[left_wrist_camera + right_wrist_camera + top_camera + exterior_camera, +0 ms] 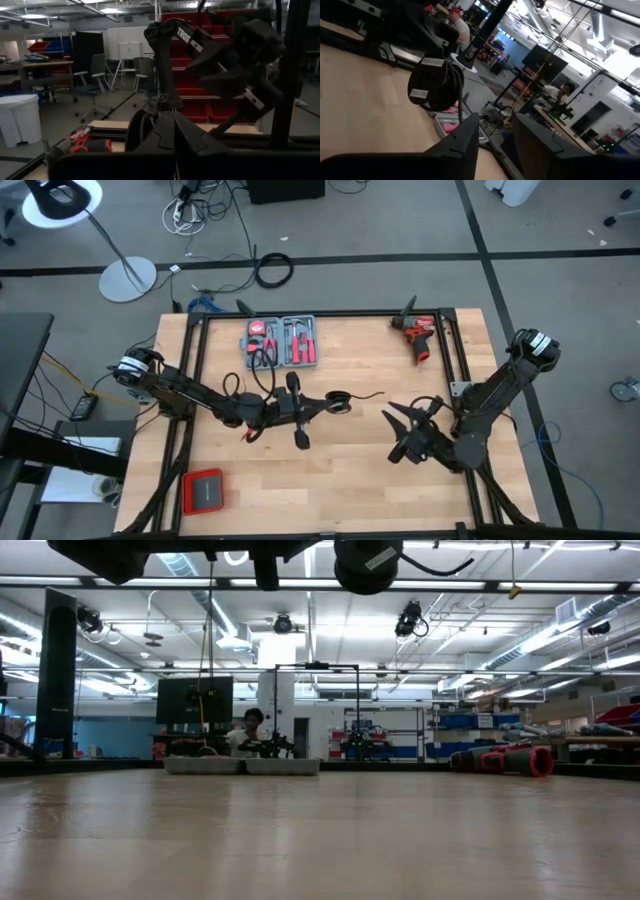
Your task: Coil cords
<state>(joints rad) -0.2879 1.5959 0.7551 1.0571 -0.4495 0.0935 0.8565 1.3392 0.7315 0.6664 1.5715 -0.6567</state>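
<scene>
The left gripper [330,402] is clenched on the coiled cord [341,400] above mid counter [350,490], the right gripper [400,432] hangs released nearby, so hold tight and wind in the loose tail slowly.

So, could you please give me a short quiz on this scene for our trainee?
1. True or false: the right gripper is open and clear of the black cable.
2. Which gripper is at the cable's coil? A: the left gripper. B: the right gripper. C: neither.
3. What colour is the drill at the table's edge?
Key: 1 true; 2 A; 3 red.
</scene>
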